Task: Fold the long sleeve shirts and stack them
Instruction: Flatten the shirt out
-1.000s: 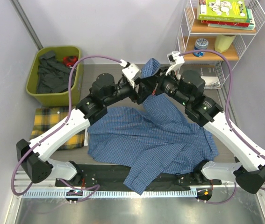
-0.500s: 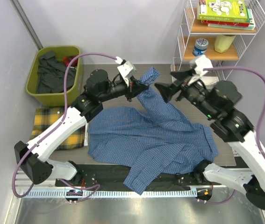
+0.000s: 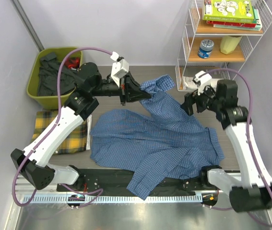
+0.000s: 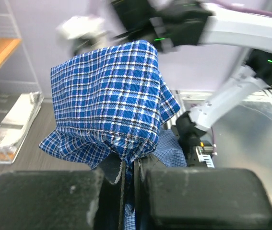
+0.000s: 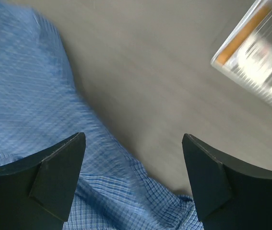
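The blue fine-check shirt lies spread and rumpled on the table, one sleeve lifted toward the back. My left gripper is shut on that sleeve's end. In the left wrist view the bunched cloth rises from between the closed fingers. My right gripper hangs open over the shirt's right edge, apart from the sleeve. The right wrist view shows only blue cloth and bare table between its spread fingertips. The yellow plaid shirt lies folded at the left.
A green bin of dark clothes stands at the back left. A white wire shelf with books, a tin and papers stands at the back right. A black mat lies along the near edge.
The sleeve end passed from my right gripper to my left. The left shut on it and lifted it; the right opened and drew back to the right.
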